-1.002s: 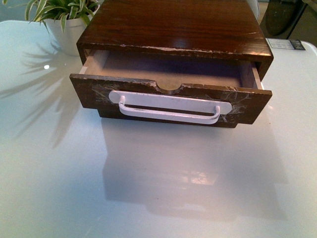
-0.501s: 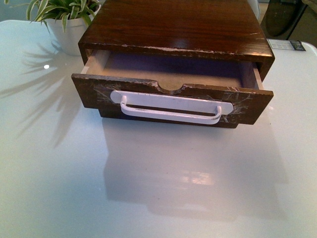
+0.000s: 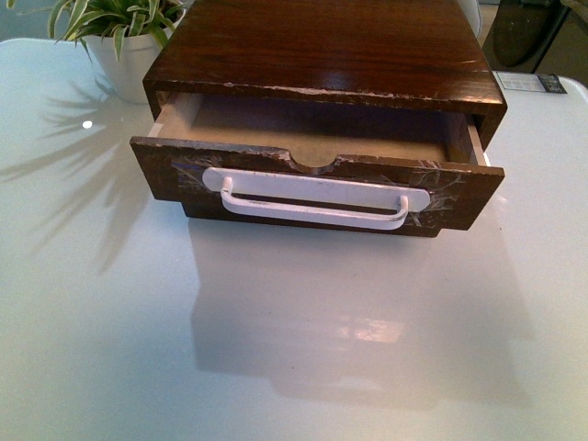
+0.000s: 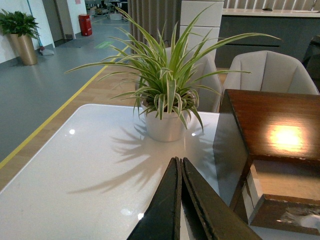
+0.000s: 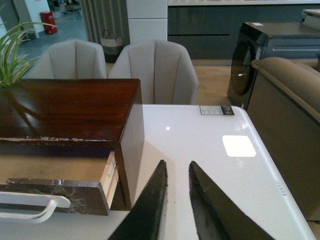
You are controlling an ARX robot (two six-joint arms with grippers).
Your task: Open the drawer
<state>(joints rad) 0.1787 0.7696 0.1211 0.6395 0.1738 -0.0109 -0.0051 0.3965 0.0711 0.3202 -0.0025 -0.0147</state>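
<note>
The drawer [image 3: 317, 188] stands well out of its wooden box [image 3: 322, 50] at frame centre, so with the left gripper [image 4: 180, 200] pressed closed and the right gripper [image 5: 176, 200] narrowly parted, both empty, further pulling might drag it out.

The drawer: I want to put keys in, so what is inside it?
The drawer shows only a bare pale floor; its back part is hidden under the box top.
</note>
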